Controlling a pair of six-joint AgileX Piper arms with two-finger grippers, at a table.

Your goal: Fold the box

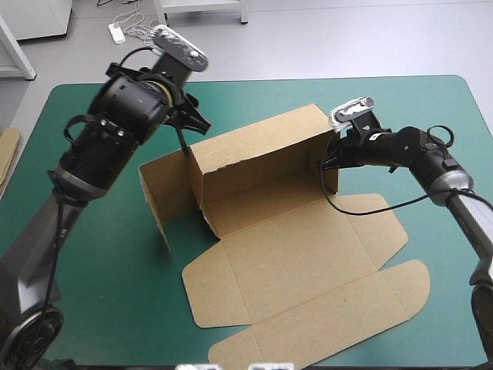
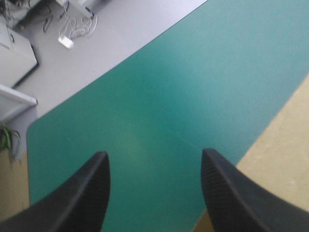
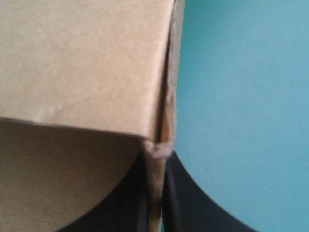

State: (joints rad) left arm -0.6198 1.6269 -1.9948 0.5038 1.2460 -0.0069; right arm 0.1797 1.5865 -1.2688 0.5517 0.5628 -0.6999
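High view: brown box (image 1: 262, 193) sits mid-table (image 1: 431, 108), part-built. Back wall is up, and its long axis runs diagonally from the left-near side toward the right-far side. Lid panel and its flaps lie flat toward the near edge. A side wall also stands at the left end, splayed outward and not tucked.

Right hand (image 1: 337, 146) is at the box's right-far corner. In the right wrist view the two black fingers are nearly together with the upright edge of the end wall pinched between them, so it grips the box. Teal-green cover shows just beyond that edge.

Left hand (image 1: 192, 127) hovers above the opposite, left-far corner; contact between its fingertips and the wall's top edge cannot be told. In the left wrist view its fingers stand well apart, holding nothing. Bare table lies ahead and only a strip of brown board shows beside one finger.

Key relation: the hands sit at the two ends of the back wall. The loose left side wall lies below the left hand and toward the near edge, well apart from the right hand. Judgement: the left arm is nearer, so it should swing that wall in while the right hand steadies its corner.

An edge of more board (image 1: 8, 150) shows at the table's left edge.
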